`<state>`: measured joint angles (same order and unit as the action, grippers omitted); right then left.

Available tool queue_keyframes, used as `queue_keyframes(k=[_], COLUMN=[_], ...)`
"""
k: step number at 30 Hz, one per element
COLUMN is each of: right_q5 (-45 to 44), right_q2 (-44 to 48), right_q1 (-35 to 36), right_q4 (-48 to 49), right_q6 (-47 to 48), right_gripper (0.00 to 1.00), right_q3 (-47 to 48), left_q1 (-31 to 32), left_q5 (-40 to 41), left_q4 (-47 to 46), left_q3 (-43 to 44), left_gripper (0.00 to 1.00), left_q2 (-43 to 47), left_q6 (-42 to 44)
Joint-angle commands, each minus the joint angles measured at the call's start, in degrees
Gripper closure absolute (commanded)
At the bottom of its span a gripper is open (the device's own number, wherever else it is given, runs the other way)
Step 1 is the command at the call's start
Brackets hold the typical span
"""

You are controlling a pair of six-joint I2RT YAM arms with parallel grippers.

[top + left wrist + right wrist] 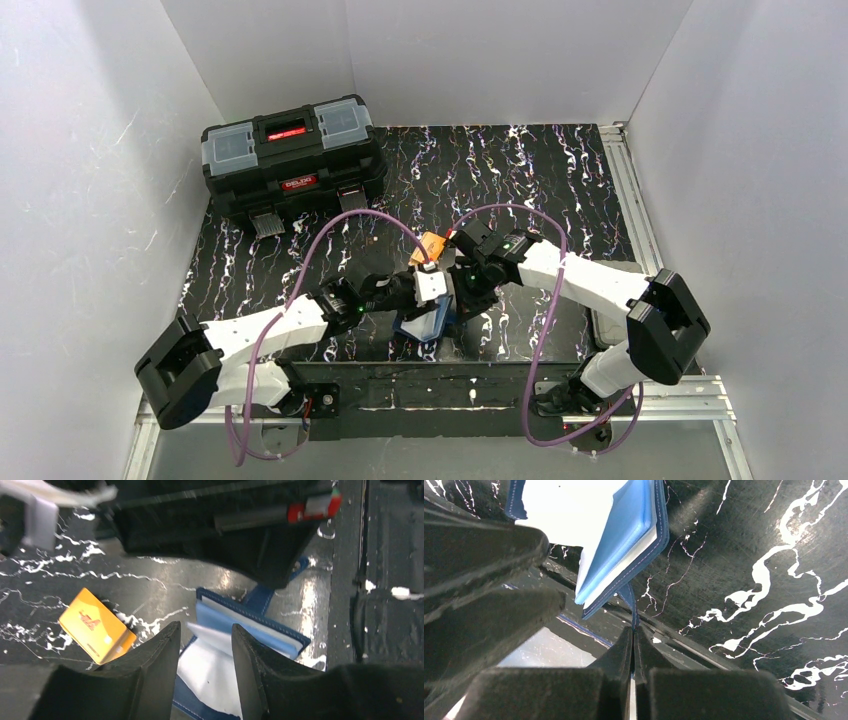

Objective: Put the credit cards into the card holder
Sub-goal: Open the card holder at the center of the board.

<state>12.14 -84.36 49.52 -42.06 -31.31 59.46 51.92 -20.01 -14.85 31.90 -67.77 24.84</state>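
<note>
Left fingers (150, 680) are parted, holding nothing; right fingers (616, 680) pinch snap tab (628, 597) of limp navy wallet (636, 530).

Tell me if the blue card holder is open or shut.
Open: left wrist view shows the card holder spread, light blue inside showing, a whitish card over it; the right gripper pinches its snap tab.
</note>
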Motion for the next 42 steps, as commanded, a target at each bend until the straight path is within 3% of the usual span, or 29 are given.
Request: queue_keyframes(k=[1, 21, 42], right_q5=[0.9, 1.9, 0.5], right_q2=[0.3, -0.2, -1.3], right_q1=[0.1, 0.1, 0.1], right_q4=[-0.4, 1.1, 3.8], right_q6=[-0.2, -0.5, 0.2], right_gripper=[0.99, 0.99, 0.99], right_q3=[2.8, 1.7, -5.8], left_q1=[0.2, 0.3, 0.3], left_q5=[-0.7, -3.7, -5.2], left_q4=[-1.8, -1.8, 0.9], left_q3=[2.8, -3.2, -3.2], left_gripper=[0.59, 0.58, 0.58], left_q2=[0.9, -2.4, -3.9], left_q6=[-3.4, 5.3, 8.4])
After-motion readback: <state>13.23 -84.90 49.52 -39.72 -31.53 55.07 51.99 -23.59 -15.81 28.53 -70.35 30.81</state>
